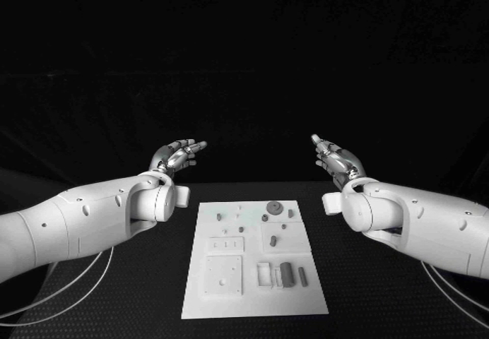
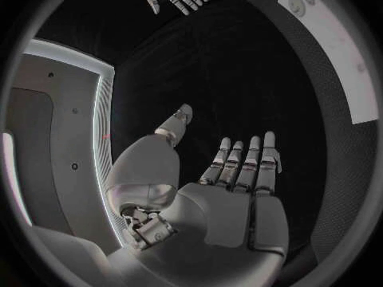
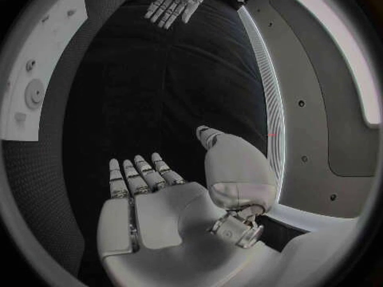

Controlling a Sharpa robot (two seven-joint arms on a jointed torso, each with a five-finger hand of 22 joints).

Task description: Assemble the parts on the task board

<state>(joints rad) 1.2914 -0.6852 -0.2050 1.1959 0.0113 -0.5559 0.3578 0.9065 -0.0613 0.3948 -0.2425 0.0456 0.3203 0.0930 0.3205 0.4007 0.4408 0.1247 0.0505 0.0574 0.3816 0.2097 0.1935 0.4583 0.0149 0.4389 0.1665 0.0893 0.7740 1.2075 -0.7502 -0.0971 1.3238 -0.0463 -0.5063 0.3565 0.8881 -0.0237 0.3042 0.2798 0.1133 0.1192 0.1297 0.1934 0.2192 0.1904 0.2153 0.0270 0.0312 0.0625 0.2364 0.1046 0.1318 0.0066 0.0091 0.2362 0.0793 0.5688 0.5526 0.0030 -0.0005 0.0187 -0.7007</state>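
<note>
Open table (image 1: 122,296) flanking task board (image 1: 255,261)

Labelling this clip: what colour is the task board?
White; the task board shows best in the head view, against the black table.

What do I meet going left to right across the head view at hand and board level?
left hand → task board, with grey parts on it → right hand. Both hands are raised, holding nothing.

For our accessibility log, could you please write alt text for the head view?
Two white robot arms reach in from either side, the left hand and right hand open and raised beyond the white task board, which lies on the black table carrying small grey parts.
</note>
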